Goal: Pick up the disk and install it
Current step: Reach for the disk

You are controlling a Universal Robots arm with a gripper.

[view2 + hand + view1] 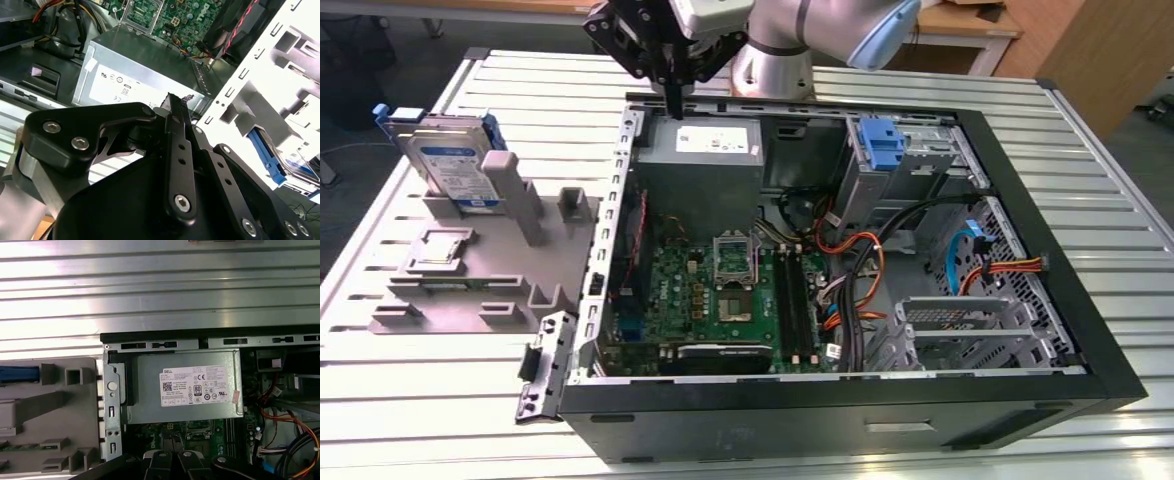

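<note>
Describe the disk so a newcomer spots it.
At the exterior view's left, beside the open black computer case, sits a grey plastic fixture. A flat silver-grey hard drive stands upright in it, alone there bearing a blue-and-white label and blue rails.

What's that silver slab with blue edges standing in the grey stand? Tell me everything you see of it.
That is the disk, a flat rectangular silver-grey drive, metal by its look, with a blue-and-white label on its face and blue plastic rails along its edges. It stands on edge, nearly upright, slotted into the grey holder on the table, to the exterior view's left of the open case. Only the holder touches it; the hand hangs apart, over the case.
</note>
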